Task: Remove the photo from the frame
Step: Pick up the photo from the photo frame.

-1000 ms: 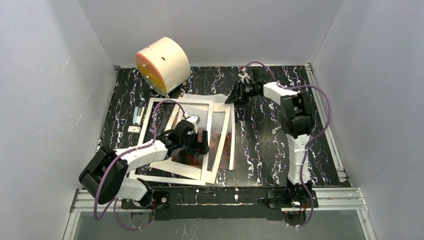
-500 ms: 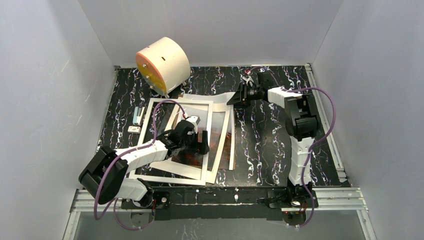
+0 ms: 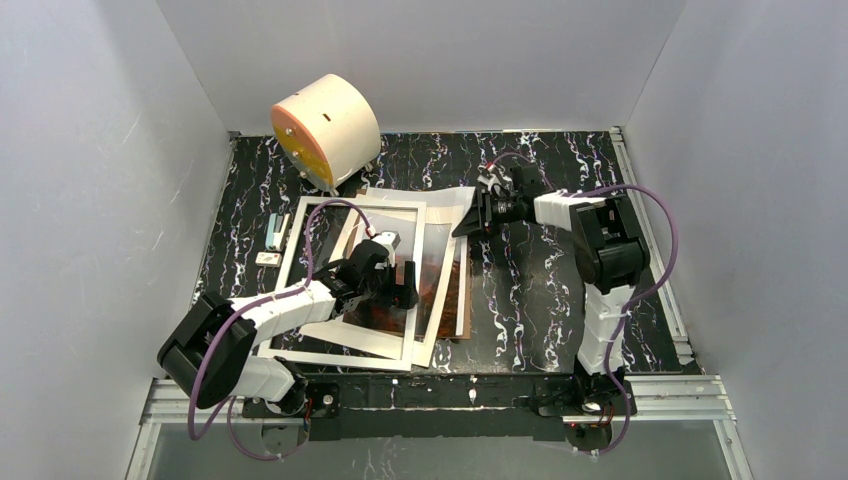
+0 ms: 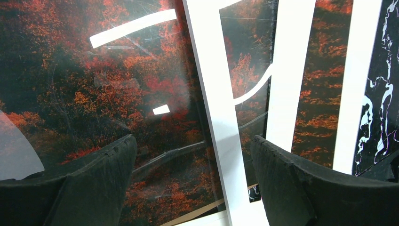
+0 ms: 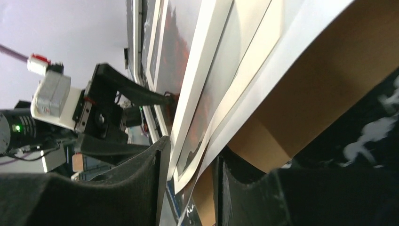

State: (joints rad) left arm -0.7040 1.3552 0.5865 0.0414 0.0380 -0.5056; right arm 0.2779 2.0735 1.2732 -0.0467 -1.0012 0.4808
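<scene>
Red-orange print, the photo [image 4: 117, 94], lies under the glazing of the white frame [image 4: 209, 94] and is not yet out. The stack sits flat on the black marbled table [image 3: 520, 300], left of centre and toward the near edge. Its layers are fanned loose at the far right corner, where the brown backing board [image 5: 320, 94] peels away below pale sheets. Separation is begun and extraction is left to do.

Left gripper [image 4: 192, 155]: forearm low across the frame, jaws spread wide, one fingertip seemingly touching the glazing — likely a hold-down.

Right gripper [image 5: 190, 155]: arm folded back, wrist level, pointing left at that far right corner. Jaws are half closed around the pale sheet edges, with the board outside them. Whether they actually pinch, and which sheet, I cannot tell — the view is too oblique.
</scene>
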